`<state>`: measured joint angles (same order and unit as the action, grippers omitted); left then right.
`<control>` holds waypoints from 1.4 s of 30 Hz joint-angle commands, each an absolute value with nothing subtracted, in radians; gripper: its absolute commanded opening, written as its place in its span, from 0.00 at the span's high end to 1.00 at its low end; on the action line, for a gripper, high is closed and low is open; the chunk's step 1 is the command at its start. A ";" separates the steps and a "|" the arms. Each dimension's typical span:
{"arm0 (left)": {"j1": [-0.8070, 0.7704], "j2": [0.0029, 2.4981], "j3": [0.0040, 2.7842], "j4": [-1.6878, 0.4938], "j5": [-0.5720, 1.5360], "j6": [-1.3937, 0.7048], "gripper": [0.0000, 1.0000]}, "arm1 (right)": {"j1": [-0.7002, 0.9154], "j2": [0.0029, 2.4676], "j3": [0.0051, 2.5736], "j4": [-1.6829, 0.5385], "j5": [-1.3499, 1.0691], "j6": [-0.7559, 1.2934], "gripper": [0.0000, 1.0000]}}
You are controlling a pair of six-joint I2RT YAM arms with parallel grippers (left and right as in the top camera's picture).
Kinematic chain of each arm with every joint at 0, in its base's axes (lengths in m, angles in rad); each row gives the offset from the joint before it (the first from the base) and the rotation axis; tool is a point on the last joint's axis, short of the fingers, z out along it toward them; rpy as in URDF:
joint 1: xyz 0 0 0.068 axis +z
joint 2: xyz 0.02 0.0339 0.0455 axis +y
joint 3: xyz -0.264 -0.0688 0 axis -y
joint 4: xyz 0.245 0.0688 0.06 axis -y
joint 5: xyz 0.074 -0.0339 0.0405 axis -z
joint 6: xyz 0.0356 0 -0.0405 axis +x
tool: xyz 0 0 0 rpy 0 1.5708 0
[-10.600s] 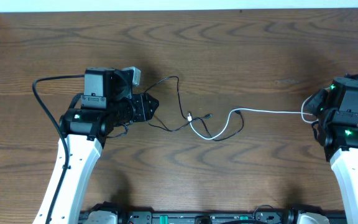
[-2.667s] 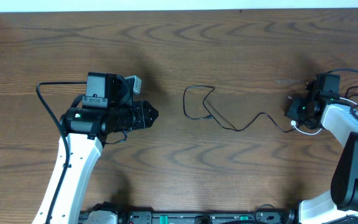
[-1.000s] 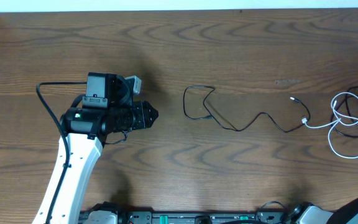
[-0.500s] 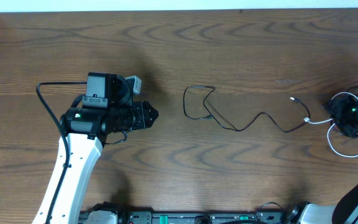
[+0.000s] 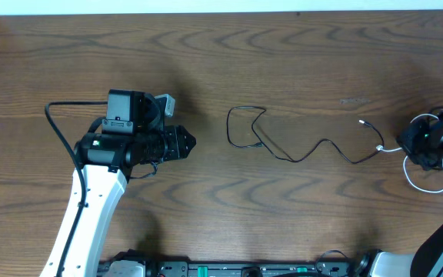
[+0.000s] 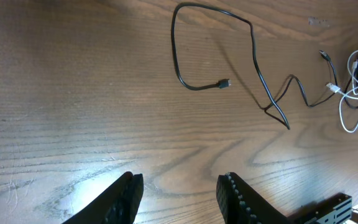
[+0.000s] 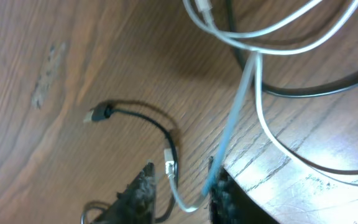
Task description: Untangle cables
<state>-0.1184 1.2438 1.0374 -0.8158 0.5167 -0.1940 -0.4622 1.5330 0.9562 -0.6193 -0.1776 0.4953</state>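
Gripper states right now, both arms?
Left gripper: open, holding nothing.
Right gripper: open, with the thin white cable passing through the gap, not clamped.

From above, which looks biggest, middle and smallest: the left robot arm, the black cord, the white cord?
Largest first:
White-and-black left robot arm
Thin black cord
Thin white cord, partly hidden under the right tool

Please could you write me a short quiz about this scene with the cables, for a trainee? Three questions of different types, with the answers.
1. True or false: the left tool is holding the black cable.
2. Seen from overhead, the white cable lies toward which side of the table? A. left B. middle C. right
3. Fill in: the left tool's fingers stand ____ (open or shut).
Key: 1 false; 2 C; 3 open.
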 commanded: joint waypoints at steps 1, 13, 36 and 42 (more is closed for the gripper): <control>-0.115 1.250 1.044 -0.826 0.507 -0.184 0.56 | -0.456 1.534 0.946 -0.606 -0.132 0.508 0.85; -0.115 1.250 1.044 -0.827 0.507 -0.184 0.56 | -0.492 1.492 0.966 -0.442 -0.134 0.508 0.99; -0.115 1.250 1.044 -0.830 0.507 -0.184 0.56 | -0.591 1.394 0.984 -0.350 -0.258 0.488 0.42; -0.115 1.250 1.044 -0.830 0.507 -0.184 0.56 | -0.423 1.394 0.984 -0.402 -0.461 0.322 0.43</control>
